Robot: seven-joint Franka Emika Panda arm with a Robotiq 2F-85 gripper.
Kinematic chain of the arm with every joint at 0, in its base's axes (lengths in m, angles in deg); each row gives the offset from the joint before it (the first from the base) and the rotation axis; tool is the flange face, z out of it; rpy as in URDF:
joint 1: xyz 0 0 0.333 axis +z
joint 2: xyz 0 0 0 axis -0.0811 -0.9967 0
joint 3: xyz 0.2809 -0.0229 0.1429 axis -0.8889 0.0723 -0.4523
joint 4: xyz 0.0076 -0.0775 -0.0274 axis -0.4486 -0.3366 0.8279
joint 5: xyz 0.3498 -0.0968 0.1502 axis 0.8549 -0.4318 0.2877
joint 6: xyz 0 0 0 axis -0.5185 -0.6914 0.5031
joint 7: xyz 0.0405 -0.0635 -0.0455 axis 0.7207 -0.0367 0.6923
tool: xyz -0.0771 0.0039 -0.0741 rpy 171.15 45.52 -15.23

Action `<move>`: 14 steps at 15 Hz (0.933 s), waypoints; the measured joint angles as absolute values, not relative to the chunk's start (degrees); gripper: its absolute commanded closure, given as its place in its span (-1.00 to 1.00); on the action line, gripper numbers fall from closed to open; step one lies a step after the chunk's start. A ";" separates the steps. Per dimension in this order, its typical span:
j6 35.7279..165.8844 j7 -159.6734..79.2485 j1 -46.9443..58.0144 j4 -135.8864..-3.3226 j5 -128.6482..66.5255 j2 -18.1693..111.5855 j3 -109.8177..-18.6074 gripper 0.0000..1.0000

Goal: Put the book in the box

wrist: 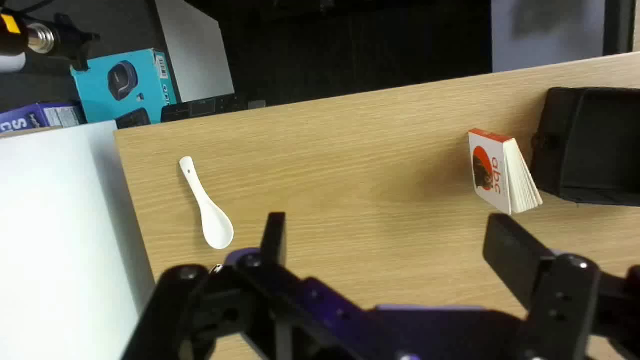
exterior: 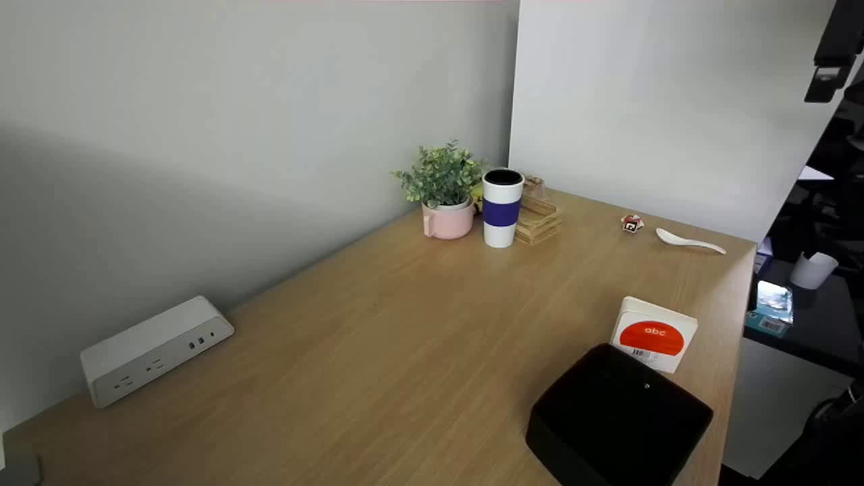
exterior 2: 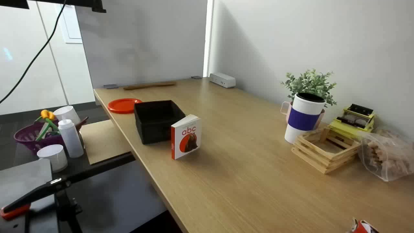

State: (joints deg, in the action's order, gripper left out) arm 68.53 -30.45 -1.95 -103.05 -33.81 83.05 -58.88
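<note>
The book [exterior: 652, 339] is small and white with a red-orange circle and "abc" on it. It stands upright on the table beside the box, its pages slightly fanned, in both exterior views [exterior 2: 187, 137] and in the wrist view [wrist: 489, 172]. The low black box [exterior: 555, 442] is open on top near the table's edge; it also shows in an exterior view [exterior 2: 154, 131] and at the right of the wrist view [wrist: 556, 145]. My gripper [wrist: 387, 220] is open and empty, above the table, with the book beyond its right finger. Only dark arm or gripper parts show at the first exterior view's top right corner.
A white spoon [wrist: 207, 210] lies near the table's end. A red plate [exterior 2: 124, 105] lies behind the box. A tumbler [exterior: 501, 209], potted plant [exterior: 445, 189] and wooden crate [exterior 2: 326, 149] stand by the wall. A white power strip [exterior: 158, 351] sits against the wall.
</note>
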 measured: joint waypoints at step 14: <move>67.40 -14.19 0.32 -103.00 -33.40 81.43 -58.87 -1.00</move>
State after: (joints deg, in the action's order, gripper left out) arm 67.40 -14.19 0.32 -103.00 -33.40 81.43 -58.87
